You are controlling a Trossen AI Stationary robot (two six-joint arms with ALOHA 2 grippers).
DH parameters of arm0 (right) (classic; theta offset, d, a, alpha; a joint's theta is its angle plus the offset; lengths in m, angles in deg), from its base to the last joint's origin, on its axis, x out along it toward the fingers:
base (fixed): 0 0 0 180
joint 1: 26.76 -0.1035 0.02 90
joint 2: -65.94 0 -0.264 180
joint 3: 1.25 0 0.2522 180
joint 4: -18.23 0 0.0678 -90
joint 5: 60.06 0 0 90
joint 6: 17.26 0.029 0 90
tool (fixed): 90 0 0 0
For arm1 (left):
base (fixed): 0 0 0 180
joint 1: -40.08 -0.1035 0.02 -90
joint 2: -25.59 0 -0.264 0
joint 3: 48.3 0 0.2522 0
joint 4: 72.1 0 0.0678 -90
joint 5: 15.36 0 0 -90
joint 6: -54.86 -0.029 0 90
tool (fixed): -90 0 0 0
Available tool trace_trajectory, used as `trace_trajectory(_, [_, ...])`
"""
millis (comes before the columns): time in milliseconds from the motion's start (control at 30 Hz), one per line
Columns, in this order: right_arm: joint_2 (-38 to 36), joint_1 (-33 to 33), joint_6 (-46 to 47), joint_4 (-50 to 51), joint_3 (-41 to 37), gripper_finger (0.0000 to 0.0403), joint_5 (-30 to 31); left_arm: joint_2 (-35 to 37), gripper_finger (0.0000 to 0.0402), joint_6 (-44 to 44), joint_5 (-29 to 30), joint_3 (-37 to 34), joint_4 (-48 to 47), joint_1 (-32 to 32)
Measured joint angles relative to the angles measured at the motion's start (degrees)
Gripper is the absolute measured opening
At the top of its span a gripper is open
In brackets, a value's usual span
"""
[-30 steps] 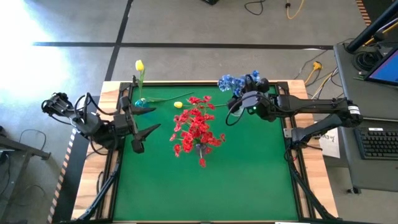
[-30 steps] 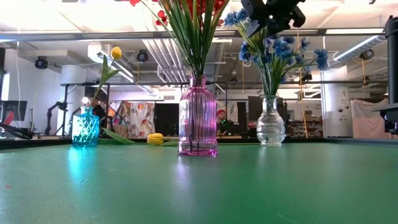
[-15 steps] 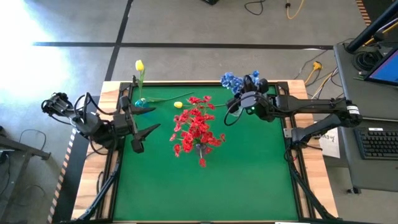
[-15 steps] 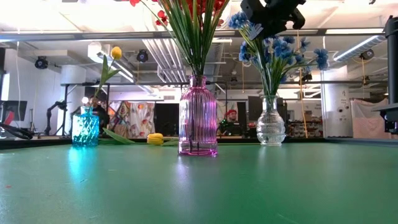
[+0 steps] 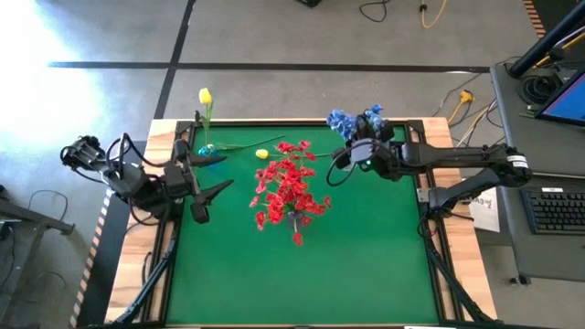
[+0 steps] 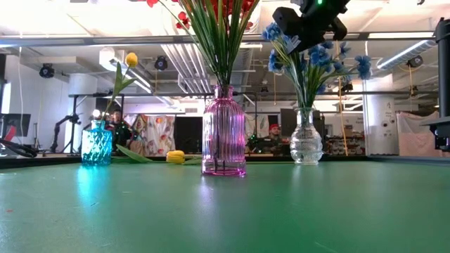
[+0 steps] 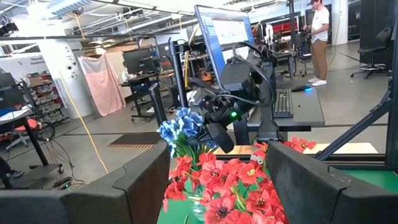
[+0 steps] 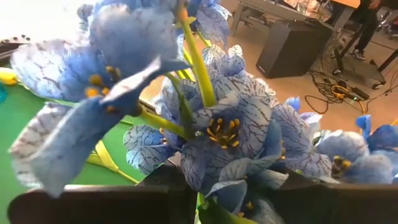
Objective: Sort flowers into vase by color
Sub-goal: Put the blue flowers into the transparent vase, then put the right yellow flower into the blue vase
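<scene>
Blue flowers (image 5: 350, 119) stand with their stems in a clear vase (image 6: 306, 138) at the far right. My right gripper (image 5: 347, 151) reaches in among their blossoms (image 8: 224, 124) from the right and is shut on one sprig. Red flowers (image 5: 289, 187) fill a pink vase (image 6: 224, 133) at mid-table. A yellow flower (image 5: 205, 96) stands in a teal vase (image 6: 96, 143) at the far left. Another yellow bud (image 5: 262, 153) lies on the mat beside it. My left gripper (image 5: 212, 192) waits open and level at the left edge. My right gripper has a green stem (image 8: 203, 208) of a blue flower between its two fingers, just below the blossoms. It comes slanting down from the table's right side, high above the vase's neck. Petals cover much of the place of contact. The sprig's lower stem is still in the clear vase.
The teal and clear vases stand near the far edge of the green mat (image 5: 302, 274), and the mat's near half is bare. Wooden table borders (image 5: 164, 132) and black frame rails surround it. People and equipment show in the room behind.
My right gripper has sunk a little into the blue bunch and its fingers have closed on a sprig. The blue blossoms on the bunch's left side have been drawn slightly down and toward the gripper.
</scene>
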Motion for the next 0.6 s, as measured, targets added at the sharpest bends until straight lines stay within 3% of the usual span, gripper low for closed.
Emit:
trace_trajectory(267, [0.0,0.0,1.1,-2.2,-2.6,0.0093,0.0,0.0,0.0249,0.0,0.0,0.0,-0.3,0.0])
trace_trajectory(600, [0.0,0.0,2.7,-1.9,-2.7,0.0174,0.0,0.0,0.0249,0.1,0.0,0.0,-0.5,0.0])
